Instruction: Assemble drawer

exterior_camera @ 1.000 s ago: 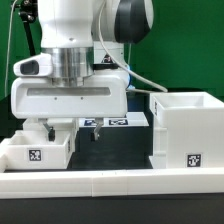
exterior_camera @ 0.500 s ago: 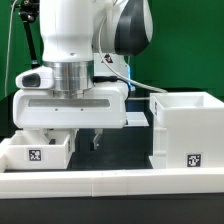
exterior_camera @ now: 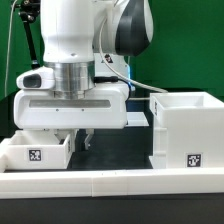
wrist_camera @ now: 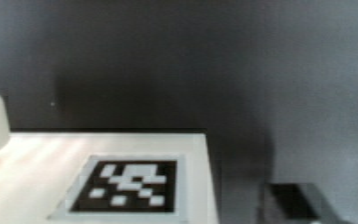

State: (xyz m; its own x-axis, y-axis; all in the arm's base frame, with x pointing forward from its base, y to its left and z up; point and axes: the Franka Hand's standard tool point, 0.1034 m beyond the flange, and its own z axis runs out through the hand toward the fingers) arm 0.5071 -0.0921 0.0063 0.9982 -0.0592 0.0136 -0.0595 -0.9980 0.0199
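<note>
White plastic open-topped drawer tray (exterior_camera: 35,150) sits at 9 o'clock of the gripper (exterior_camera: 79,142), just beside it. Jaws stand parted, empty. Judged light, rigid, smooth: grip 1 thin side wall. White box-shaped plastic housing (exterior_camera: 186,125) stands at 3 o'clock.

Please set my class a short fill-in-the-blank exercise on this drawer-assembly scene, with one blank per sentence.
1. In the exterior view, the larger white box stands on that view's ___ side.
2. The backdrop is coloured ___.
3. The gripper hangs near the small box, whose front bears a black-and-white marker ___.

Missing words: right; green; tag.
</note>
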